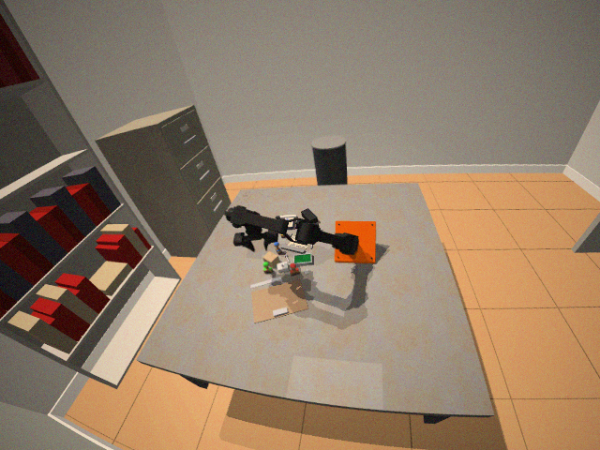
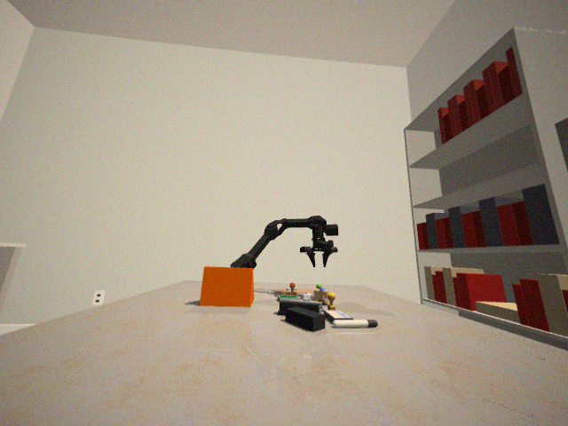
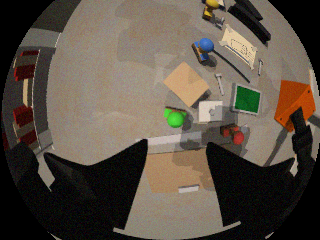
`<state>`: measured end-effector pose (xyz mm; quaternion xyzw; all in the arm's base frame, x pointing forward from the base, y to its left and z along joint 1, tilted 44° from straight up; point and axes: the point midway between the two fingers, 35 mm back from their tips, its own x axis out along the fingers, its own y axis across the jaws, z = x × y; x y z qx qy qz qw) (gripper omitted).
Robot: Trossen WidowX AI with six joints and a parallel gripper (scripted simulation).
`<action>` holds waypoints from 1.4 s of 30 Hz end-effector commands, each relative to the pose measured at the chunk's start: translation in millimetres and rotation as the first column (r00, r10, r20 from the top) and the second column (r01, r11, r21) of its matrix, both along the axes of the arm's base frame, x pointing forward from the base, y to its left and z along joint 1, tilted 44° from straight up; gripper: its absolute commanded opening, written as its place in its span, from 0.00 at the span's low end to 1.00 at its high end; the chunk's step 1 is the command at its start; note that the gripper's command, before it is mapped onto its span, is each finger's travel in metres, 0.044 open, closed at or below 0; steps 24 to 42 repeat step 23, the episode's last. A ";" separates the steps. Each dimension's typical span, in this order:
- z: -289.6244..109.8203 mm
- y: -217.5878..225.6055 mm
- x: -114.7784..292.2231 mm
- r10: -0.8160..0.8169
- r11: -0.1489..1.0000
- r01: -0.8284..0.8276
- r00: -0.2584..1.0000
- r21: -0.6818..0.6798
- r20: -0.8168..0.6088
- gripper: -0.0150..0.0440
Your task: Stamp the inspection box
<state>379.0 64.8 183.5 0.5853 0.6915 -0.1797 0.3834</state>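
My gripper (image 1: 252, 240) (image 2: 319, 262) (image 3: 178, 146) is open and empty, and hangs well above the table. The green-knobbed stamp (image 1: 266, 265) (image 2: 319, 286) (image 3: 175, 118) stands upright on the table below it, free of the fingers. The green ink pad (image 1: 303, 258) (image 3: 247, 99) lies to its right. The tan card (image 1: 278, 302) (image 3: 167, 174) lies flat nearer the front, with a small white box (image 1: 279, 312) (image 3: 188, 190) at its edge. I cannot tell whether there is a print on it. A red-knobbed stamp (image 1: 293, 266) (image 2: 292, 285) (image 3: 234, 135) stands close by.
A blue-knobbed stamp (image 1: 277, 245) (image 3: 204, 47), a yellow-knobbed stamp (image 2: 330, 295) (image 3: 211, 6), a tan block (image 1: 271, 257) (image 3: 187, 83), black boxes (image 2: 304, 319) and a marker (image 2: 355, 323) crowd the same patch. The orange arm base (image 1: 355, 232) (image 2: 226, 286) stands to the right. Shelves and a cabinet stand off the table.
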 end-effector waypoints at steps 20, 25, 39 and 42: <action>3.3 -1.9 -1.2 0.002 1.000 -0.002 1.000 0.002 -0.006 0.69; 3.3 -1.9 -1.2 0.002 1.000 -0.002 1.000 0.002 -0.006 0.69; 3.3 -1.9 -1.2 0.002 1.000 -0.002 1.000 0.002 -0.006 0.69; 3.3 -1.9 -1.2 0.002 1.000 -0.002 1.000 0.002 -0.006 0.69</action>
